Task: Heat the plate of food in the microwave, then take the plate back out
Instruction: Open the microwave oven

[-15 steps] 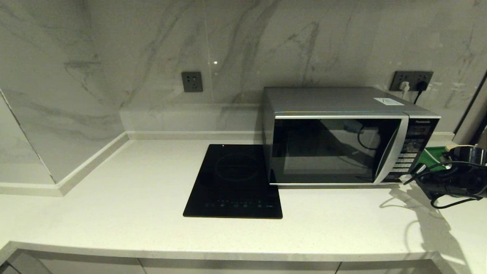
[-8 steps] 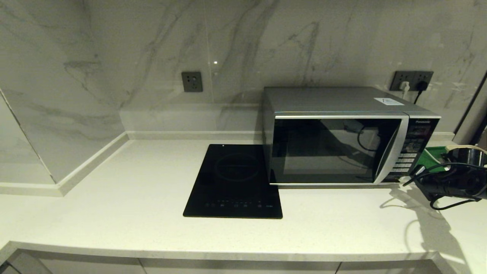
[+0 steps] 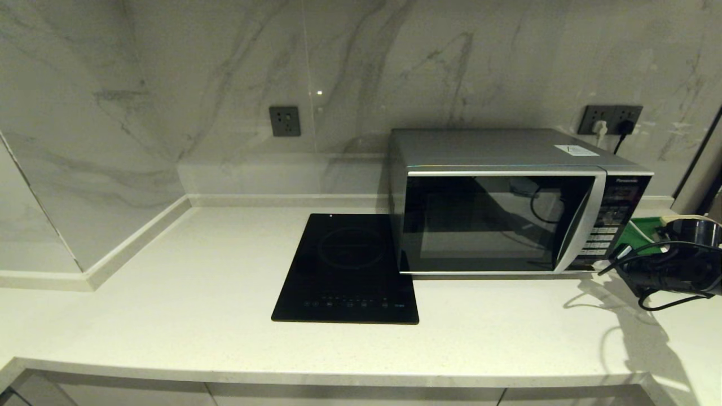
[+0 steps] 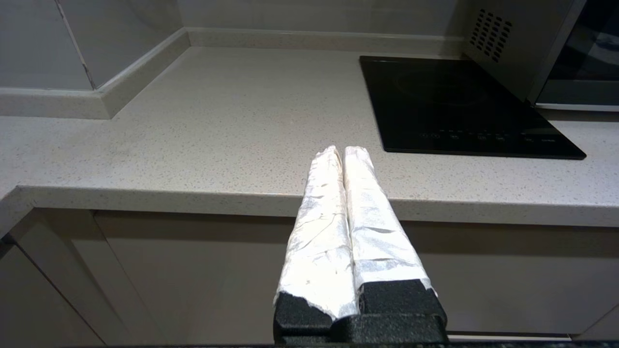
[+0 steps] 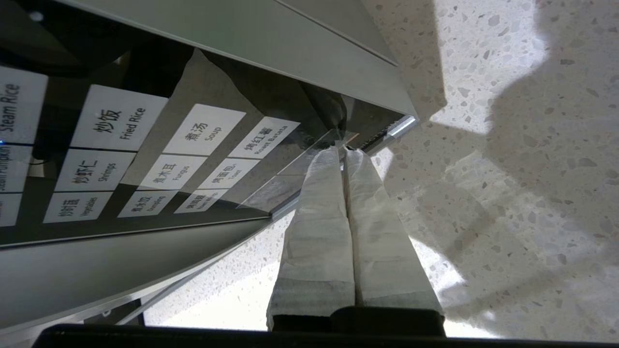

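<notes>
The silver-grey microwave [image 3: 496, 152] stands on the counter with its dark glass door closed. My right gripper [image 3: 611, 261] is at the lower right corner of its black button panel [image 5: 145, 145]. In the right wrist view the right gripper [image 5: 343, 149] is shut, with its taped tips touching the panel's bottom corner just above the counter. My left gripper [image 4: 342, 149] is shut and empty, parked in front of the counter's front edge, left of the microwave [image 4: 503, 48]. The plate of food is out of view.
A flat black cooktop [image 3: 347, 268] lies on the counter against the microwave's left side. A green tray [image 3: 643, 232] sits behind my right arm, to the right of the microwave. Wall sockets [image 3: 612, 119] with plugs are behind the microwave.
My right arm has shifted very slightly at the panel's corner. Nothing else has moved.
</notes>
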Controlling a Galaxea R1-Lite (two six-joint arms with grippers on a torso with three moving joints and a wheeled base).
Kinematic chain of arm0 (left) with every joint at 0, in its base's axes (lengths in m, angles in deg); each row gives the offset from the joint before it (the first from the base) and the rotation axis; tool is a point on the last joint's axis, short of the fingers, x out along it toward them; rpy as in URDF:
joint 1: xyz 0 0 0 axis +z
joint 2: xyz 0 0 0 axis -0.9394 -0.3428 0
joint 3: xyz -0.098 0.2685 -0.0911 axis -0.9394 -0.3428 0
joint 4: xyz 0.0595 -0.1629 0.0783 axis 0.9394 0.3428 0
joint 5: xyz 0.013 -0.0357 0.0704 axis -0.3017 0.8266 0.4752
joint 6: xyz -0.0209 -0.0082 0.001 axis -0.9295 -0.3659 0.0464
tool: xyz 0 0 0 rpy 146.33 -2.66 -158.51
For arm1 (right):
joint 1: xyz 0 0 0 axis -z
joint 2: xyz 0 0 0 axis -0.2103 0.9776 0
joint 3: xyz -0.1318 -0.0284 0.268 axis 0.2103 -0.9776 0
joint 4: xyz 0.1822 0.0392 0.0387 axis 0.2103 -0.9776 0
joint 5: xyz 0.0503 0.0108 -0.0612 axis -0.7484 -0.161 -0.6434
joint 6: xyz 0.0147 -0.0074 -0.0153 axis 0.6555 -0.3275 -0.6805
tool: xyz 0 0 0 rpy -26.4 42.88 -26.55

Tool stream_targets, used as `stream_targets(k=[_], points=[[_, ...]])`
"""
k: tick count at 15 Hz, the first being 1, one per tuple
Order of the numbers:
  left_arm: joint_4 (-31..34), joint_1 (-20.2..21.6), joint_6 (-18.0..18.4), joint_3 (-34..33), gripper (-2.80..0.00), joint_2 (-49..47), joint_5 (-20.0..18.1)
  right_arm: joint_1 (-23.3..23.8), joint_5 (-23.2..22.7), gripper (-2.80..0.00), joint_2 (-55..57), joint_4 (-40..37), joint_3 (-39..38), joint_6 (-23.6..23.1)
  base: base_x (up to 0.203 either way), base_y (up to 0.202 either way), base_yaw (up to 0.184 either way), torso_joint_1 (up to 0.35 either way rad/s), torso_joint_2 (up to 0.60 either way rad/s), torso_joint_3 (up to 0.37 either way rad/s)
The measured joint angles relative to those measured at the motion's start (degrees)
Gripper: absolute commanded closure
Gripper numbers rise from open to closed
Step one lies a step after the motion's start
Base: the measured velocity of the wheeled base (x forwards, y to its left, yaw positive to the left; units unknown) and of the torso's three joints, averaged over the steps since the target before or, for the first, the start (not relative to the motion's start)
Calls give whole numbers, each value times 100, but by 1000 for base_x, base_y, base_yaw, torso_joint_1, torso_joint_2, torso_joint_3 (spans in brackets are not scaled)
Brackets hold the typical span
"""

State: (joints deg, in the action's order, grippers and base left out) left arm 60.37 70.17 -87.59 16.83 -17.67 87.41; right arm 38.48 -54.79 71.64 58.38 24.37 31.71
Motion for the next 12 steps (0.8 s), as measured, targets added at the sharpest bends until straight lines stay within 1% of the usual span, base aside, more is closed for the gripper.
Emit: stream_targets(k=[7,10,12], points=[[1,0,0,0,0,0,1,6,-14,0,-169,12,-347,0,0,0,0,0,0,0],[-1,0,1,0,0,0,-1,17,-58,0,-624,15,-914,-114,0,0,0,0,0,0],[1,0,1,0,0,0,-1,17,-91,0,-1154,6,-1578,-503,0,0,0,0,0,0]])
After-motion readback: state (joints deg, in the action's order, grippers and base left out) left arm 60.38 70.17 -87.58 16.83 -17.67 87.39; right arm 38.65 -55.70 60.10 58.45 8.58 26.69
